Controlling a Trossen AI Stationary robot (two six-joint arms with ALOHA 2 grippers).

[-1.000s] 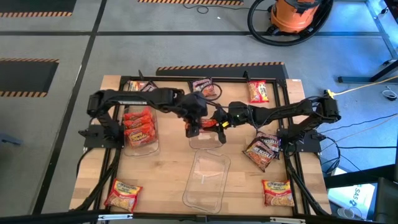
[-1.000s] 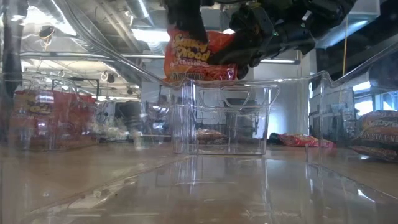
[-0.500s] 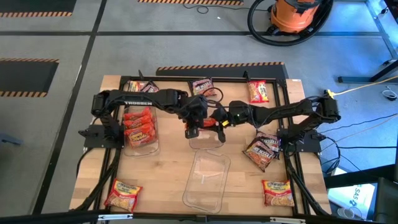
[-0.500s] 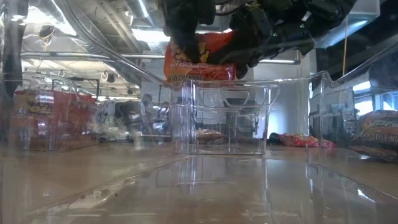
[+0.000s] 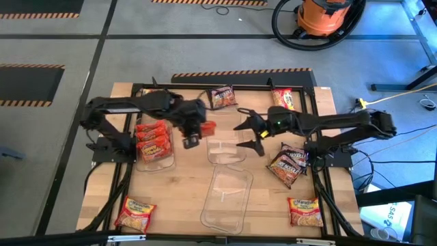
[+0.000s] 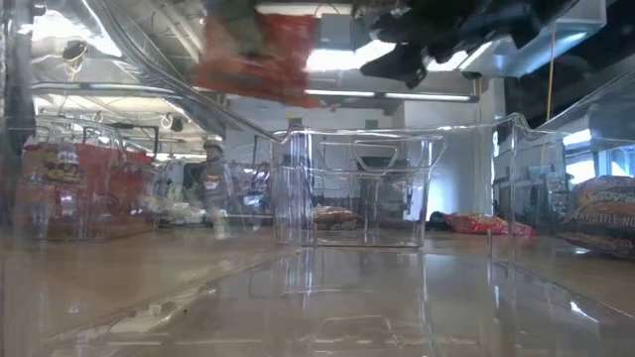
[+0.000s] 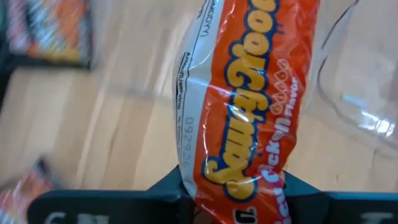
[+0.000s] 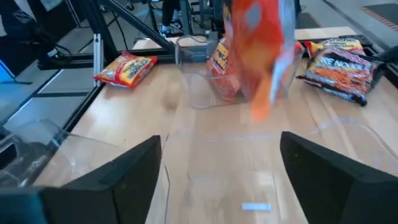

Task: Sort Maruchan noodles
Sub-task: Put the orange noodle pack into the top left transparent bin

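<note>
An orange-red Maruchan packet (image 5: 208, 127) is up in the air between the left clear bin (image 5: 164, 161) and the middle clear bin (image 5: 225, 152), with my left gripper (image 5: 199, 129) shut on it. The left bin holds several orange-red packets (image 5: 152, 139). My right gripper (image 5: 250, 135) stands open over the middle bin's right side, nothing between its fingers. In the right wrist view the carried packet (image 8: 258, 50) shows blurred beyond the open fingers. Other packets lie flat on the table: dark ones (image 5: 290, 164), red-and-yellow ones (image 5: 305, 210). My left gripper pinches one short end of the orange-red packet (image 7: 231, 190) between its two fingers. The rest of the packet reaches out past the fingertips. The packet is lifted clear, above the table and the bins' rims (image 6: 253, 59).
A third clear bin (image 5: 225, 198) lies near the front middle. Loose packets lie at the far edge (image 5: 222, 96) (image 5: 283, 100) and at the near left corner (image 5: 134, 213). A black frame (image 5: 311, 89) edges the table.
My right gripper has opened, let go of the orange-red packet and drawn back toward the table's right edge. My left gripper has shut on the packet and carried it from over the middle bin toward the left bin, still clear of the table.
</note>
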